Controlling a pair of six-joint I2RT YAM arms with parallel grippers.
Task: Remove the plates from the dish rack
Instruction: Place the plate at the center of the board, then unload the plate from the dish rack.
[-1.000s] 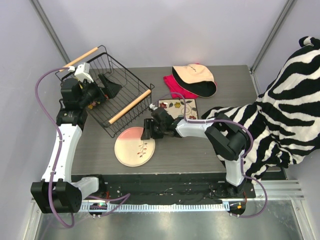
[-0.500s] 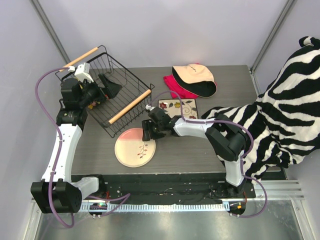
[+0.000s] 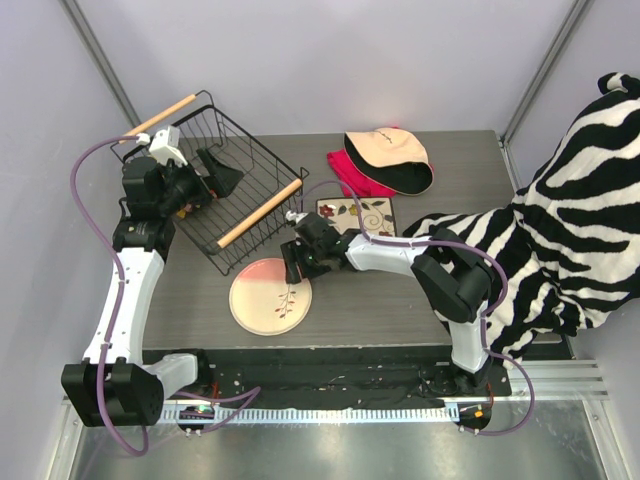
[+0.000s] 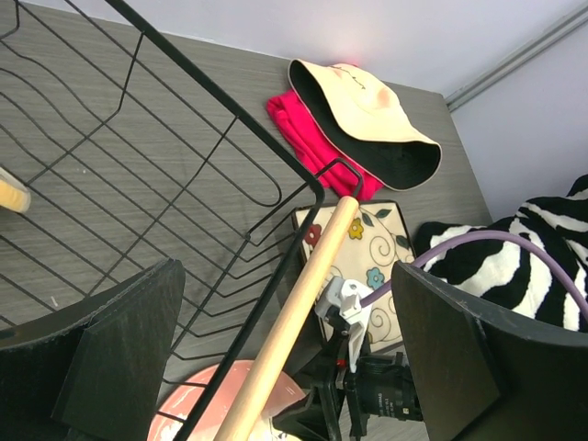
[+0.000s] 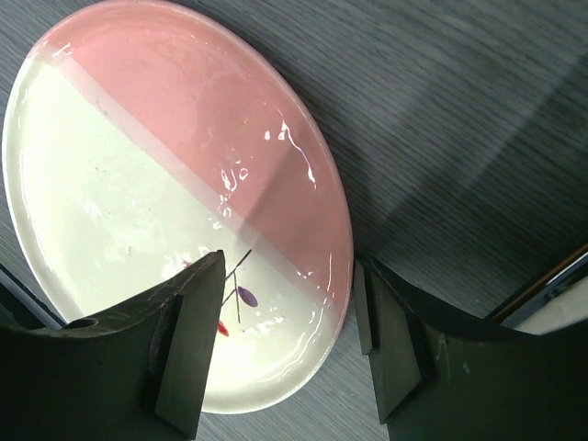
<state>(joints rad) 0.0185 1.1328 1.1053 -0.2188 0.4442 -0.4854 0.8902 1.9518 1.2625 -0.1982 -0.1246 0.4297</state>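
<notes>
The dish rack is a black wire basket with two wooden handles at the far left; I see no plate in it. My left gripper hangs open and empty over its inside. In the left wrist view the near handle passes below the fingers. A round pink-and-cream plate lies flat on the table. My right gripper is open just above its far right rim. In the right wrist view the plate's edge lies between the fingers. The square flowered plate lies flat behind my right wrist.
A cream-and-black cap rests on a pink cloth at the back. Zebra-striped fabric covers the right side of the table. The rack's near corner comes close to the round plate.
My right gripper has shifted slightly left and away over the round plate's rim. The plate, the rack and the left arm have not moved.
</notes>
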